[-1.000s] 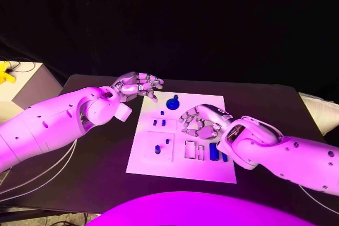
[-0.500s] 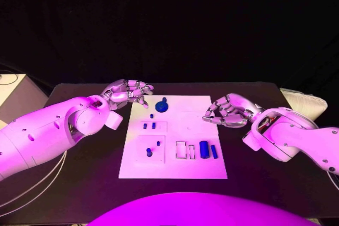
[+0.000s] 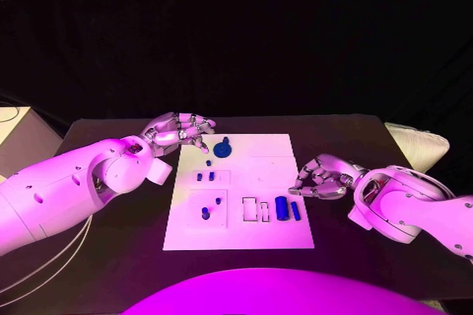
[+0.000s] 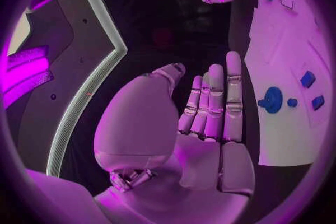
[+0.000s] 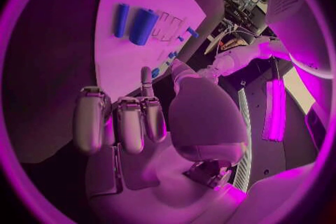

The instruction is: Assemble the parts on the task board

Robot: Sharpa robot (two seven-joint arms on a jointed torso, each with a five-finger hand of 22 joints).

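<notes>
The white task board [image 3: 247, 233] lies in the middle of the black table. A round blue part [image 3: 223, 149] with a knob sits near its far edge, with small blue pegs [image 3: 204, 176] below it. Near the board's right side, a thick blue cylinder [image 3: 281, 208] and a slimmer one [image 3: 294, 210] lie side by side. My left hand [image 3: 180, 132] hovers at the board's far left corner, fingers partly curled and holding nothing [image 4: 210, 117]. My right hand [image 3: 320, 177] is just off the board's right edge, its fingers curled in with nothing in them [image 5: 133, 117].
A pale box [image 3: 15, 127] stands past the table's left edge and a white bundle [image 3: 419, 141] lies at its right edge. Bare black table [image 3: 109, 260] runs along both sides of the board.
My right hand has drawn back from over the middle of the board to the table beside its right edge. The left hand stays at the far left corner. The camera has shifted.
</notes>
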